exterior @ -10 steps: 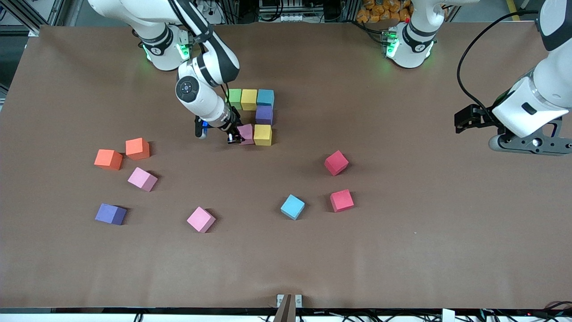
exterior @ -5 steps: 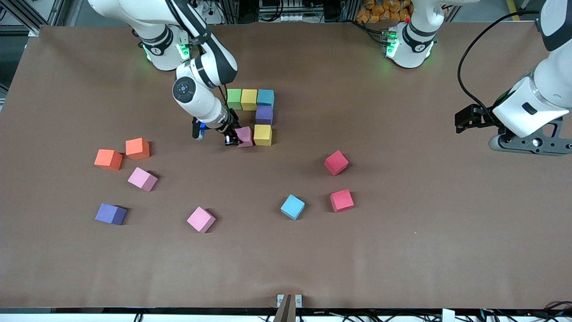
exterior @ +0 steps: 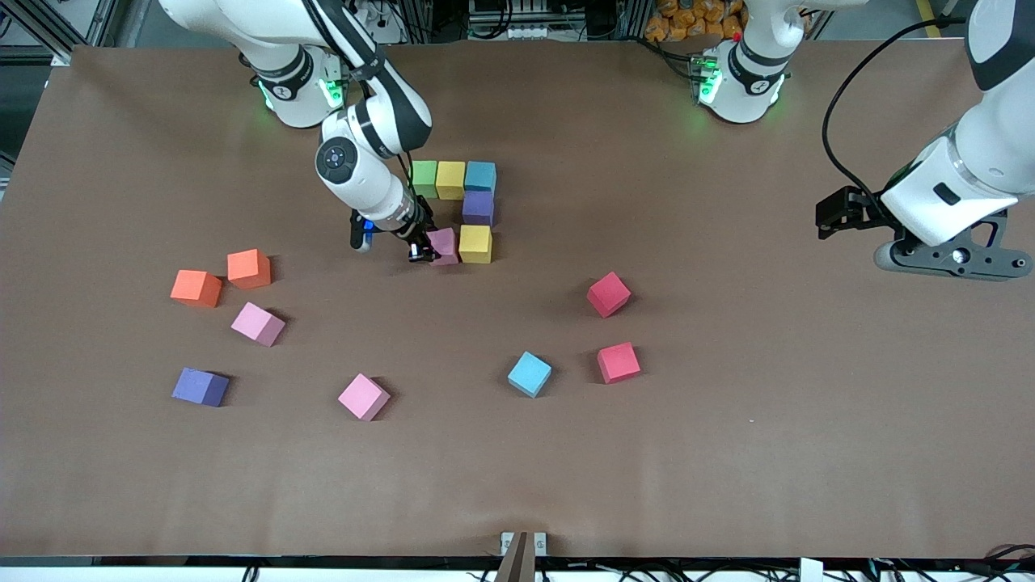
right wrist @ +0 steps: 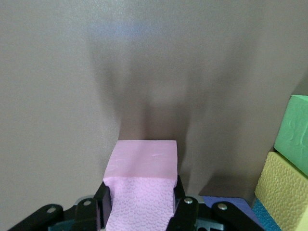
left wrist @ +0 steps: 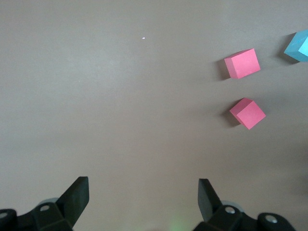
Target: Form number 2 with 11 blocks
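Change: left arm has drifted slightly toward its base; blocks unmoved.
Right end effector (exterior: 427, 245): clamped on pink block (exterior: 444, 245), beside yellow block (exterior: 475, 243).
Number 2 (exterior: 462, 198): partial, green, yellow, blue, purple above.
Left end effector (left wrist: 143, 195): spread wide, waiting over bare counter (exterior: 728, 453).
Loose nearby: two red blocks (exterior: 608, 293).
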